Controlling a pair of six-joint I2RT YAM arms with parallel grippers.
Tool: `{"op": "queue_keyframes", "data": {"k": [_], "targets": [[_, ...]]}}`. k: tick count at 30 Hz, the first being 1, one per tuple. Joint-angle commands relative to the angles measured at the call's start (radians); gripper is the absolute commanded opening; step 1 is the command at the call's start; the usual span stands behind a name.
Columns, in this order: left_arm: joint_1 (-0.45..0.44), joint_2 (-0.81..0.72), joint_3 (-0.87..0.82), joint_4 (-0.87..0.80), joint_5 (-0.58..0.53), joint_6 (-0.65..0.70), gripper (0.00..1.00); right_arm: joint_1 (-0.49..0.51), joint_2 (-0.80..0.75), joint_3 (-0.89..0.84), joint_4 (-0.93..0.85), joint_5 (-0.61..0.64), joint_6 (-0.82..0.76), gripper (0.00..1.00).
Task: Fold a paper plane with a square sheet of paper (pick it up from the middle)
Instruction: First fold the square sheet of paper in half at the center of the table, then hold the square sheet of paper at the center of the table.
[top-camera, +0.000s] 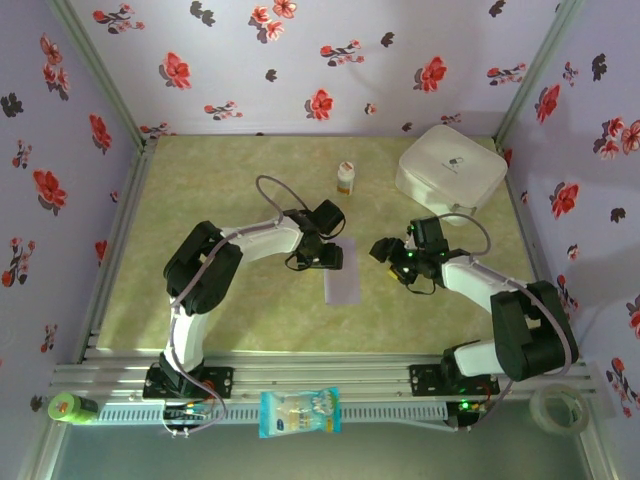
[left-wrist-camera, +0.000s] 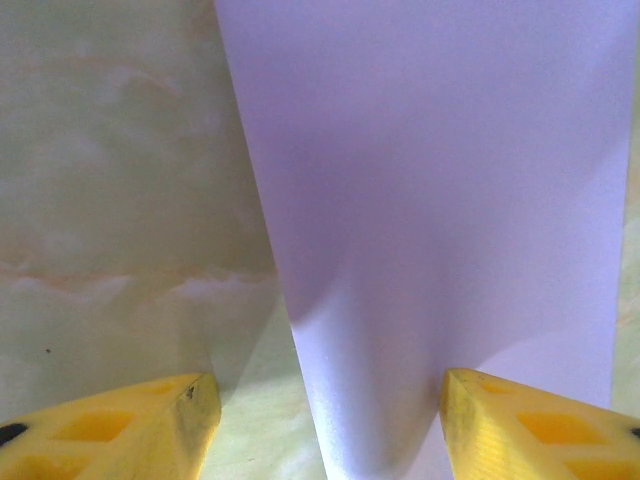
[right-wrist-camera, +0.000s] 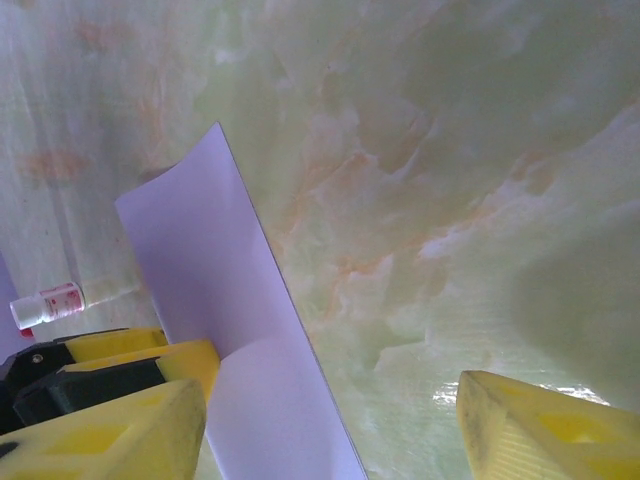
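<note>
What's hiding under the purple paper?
The green marbled table shows all around the purple paper, so the table is under it. The patch right beneath is covered, so anything flat hidden there can't be seen.

The top view is softly and evenly lit, seemingly from overhead, with slight haze. The arms throw only faint shadows on the table (top-camera: 200, 190). At upper right the white rounded-square case (top-camera: 450, 170) is nearly washed out.

In the left wrist view the square sheet of paper (left-wrist-camera: 430, 150) carries a soft grey shadow through its centre. The tips of the left gripper (left-wrist-camera: 325, 430) at the bottom corners are out of focus.

In the right wrist view a small glare patch sits at lower right, and the small bottle (right-wrist-camera: 45, 305) at the left edge is blurred.
</note>
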Motion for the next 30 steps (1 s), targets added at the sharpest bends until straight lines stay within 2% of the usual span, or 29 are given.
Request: {"op": "queue_keyframes", "data": {"k": [1,5,21,26,30], "targets": [[-0.009,0.091,-0.035,0.043,-0.007,-0.011,0.62,0.014,0.022,0.017,0.019,-0.03,-0.008,0.6],[-0.009,0.092,-0.037,0.043,-0.006,-0.01,0.62,0.029,0.051,0.03,0.024,-0.046,-0.019,0.48],[-0.009,0.1,-0.035,0.051,-0.006,-0.023,0.62,0.057,0.08,0.045,0.026,-0.04,-0.024,0.45],[-0.009,0.098,-0.038,0.05,-0.007,0.001,0.62,0.069,0.102,0.063,0.018,-0.06,-0.042,0.36],[-0.009,0.098,-0.037,0.051,-0.007,0.017,0.62,0.075,0.103,0.064,0.014,-0.034,-0.037,0.36]]}}
